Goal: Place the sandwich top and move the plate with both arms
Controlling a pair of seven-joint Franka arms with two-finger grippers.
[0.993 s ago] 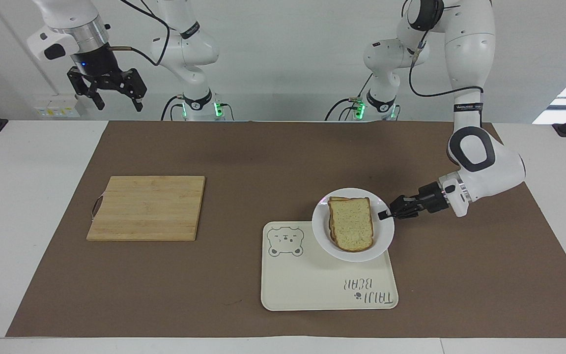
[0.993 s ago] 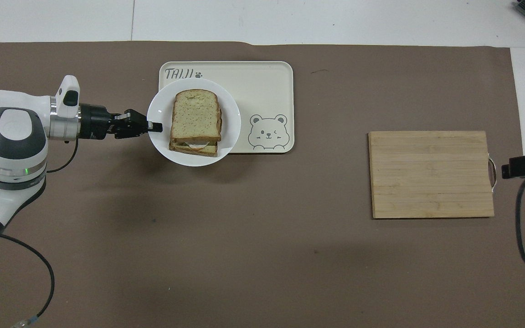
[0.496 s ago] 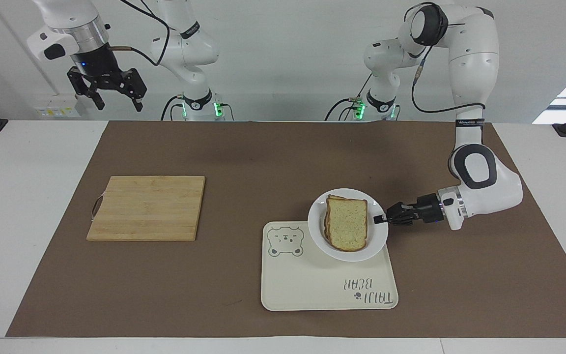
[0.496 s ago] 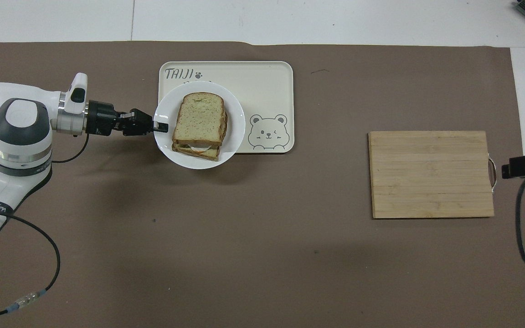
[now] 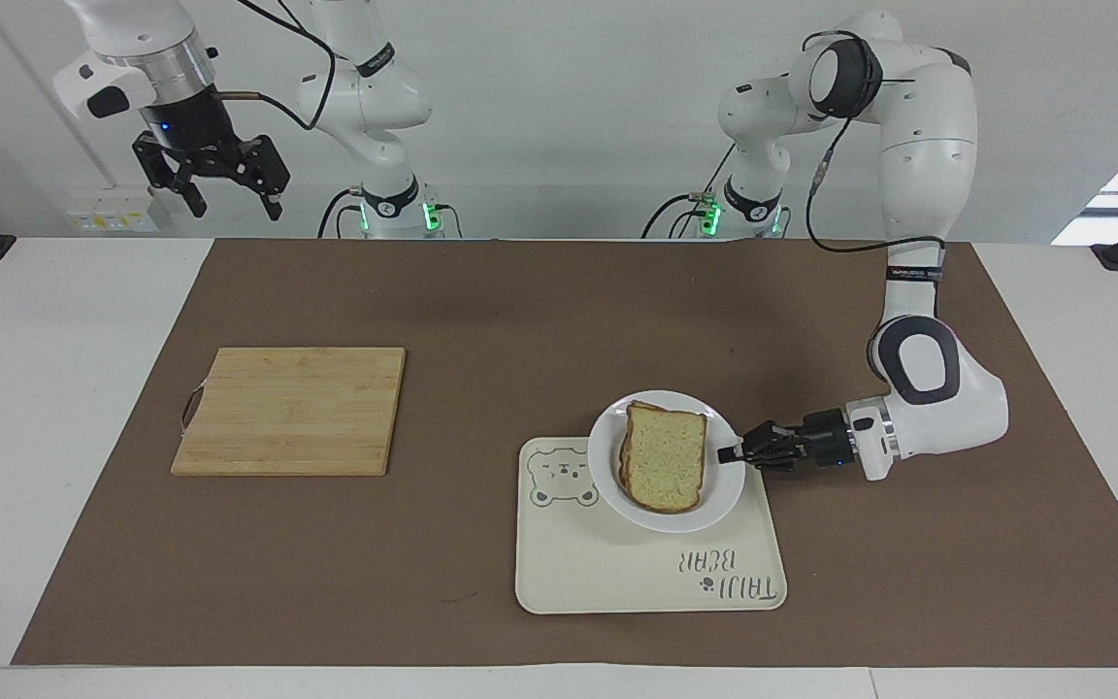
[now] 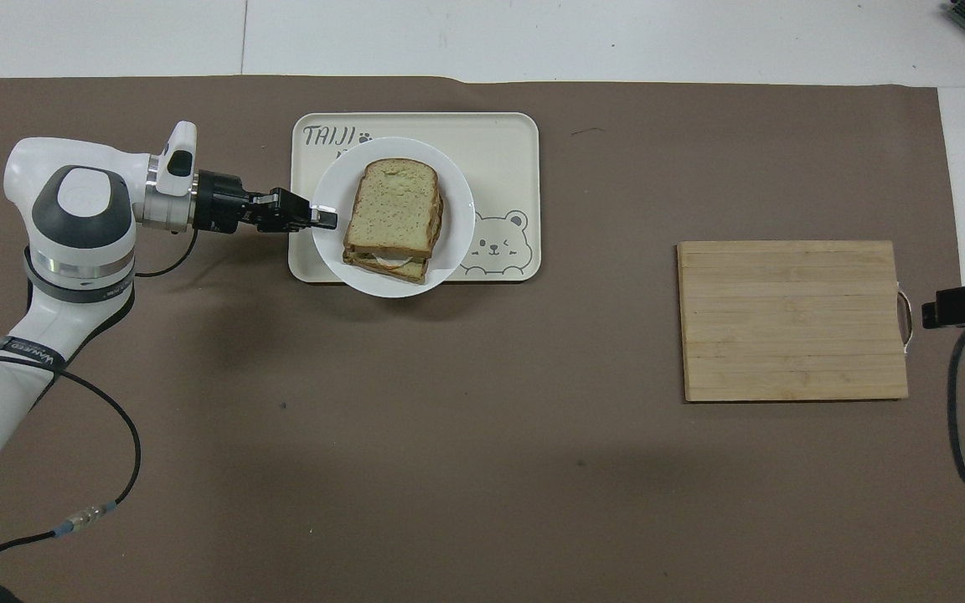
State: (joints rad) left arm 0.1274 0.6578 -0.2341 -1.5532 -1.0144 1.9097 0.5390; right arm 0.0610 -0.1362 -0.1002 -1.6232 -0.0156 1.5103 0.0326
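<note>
The right arm's black two-finger gripper is being held raised and waiting, fingers spread, over the table's right side, at the right arm's end. The round glossy white plate, bearing the speckled tan bread slice atop the sandwich, is being gripped at its rim by the left arm's closed black gripper, stretched out low and level. Under the plate, "TAIJI BEAR" and a bear drawing are being shown on the cream rectangular tray.

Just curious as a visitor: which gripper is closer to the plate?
The left. The left gripper is shut on the plate rim, over the tray. The right gripper waits open, raised high above the table's right-arm end.
</note>
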